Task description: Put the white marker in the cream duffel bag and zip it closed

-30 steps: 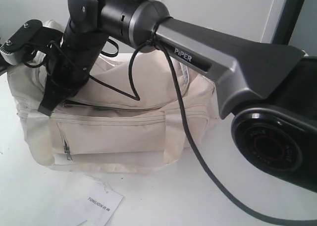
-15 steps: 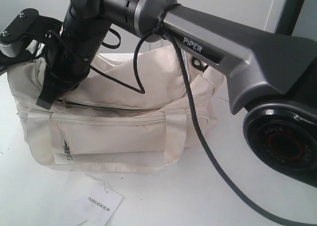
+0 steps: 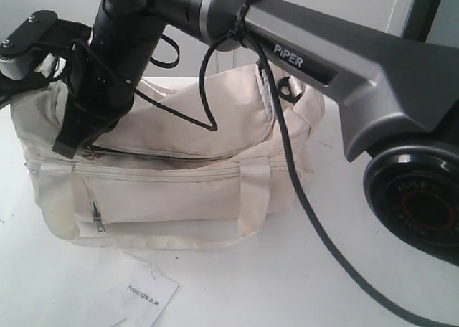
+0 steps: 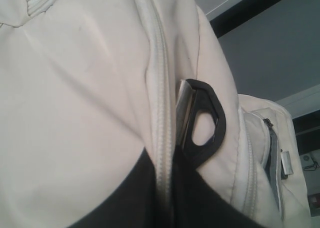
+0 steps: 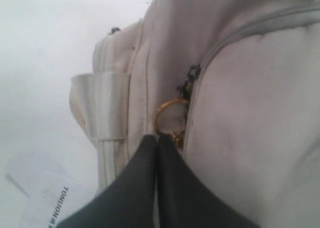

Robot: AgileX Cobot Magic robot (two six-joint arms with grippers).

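Cream canvas dominates the white bench (image 3: 237,284), where the cream duffel bag (image 3: 179,191) sits on its base. Its long axis runs left to right and its front pocket faces the near edge. The right arm reaches across from the right. The right end effector (image 5: 157,138) has its fingers pressed together at the bag's left end, tips touching the gold ring (image 5: 172,101) of the top zip's pull. Whether they actually pinch the pull cannot be told. From there the zip (image 3: 165,155) stretches away to the right along the top, so any further pull would have to follow that line, and this arm is the one placed for it. The left end effector (image 4: 162,160), working from the far left, looks clamped on the zip seam beside a black strap ring (image 4: 218,119), seemingly steadying the fabric. The white marker shows in no view; it may be inside the bag, unconfirmed. A paper tag (image 3: 143,295) lies near the front.
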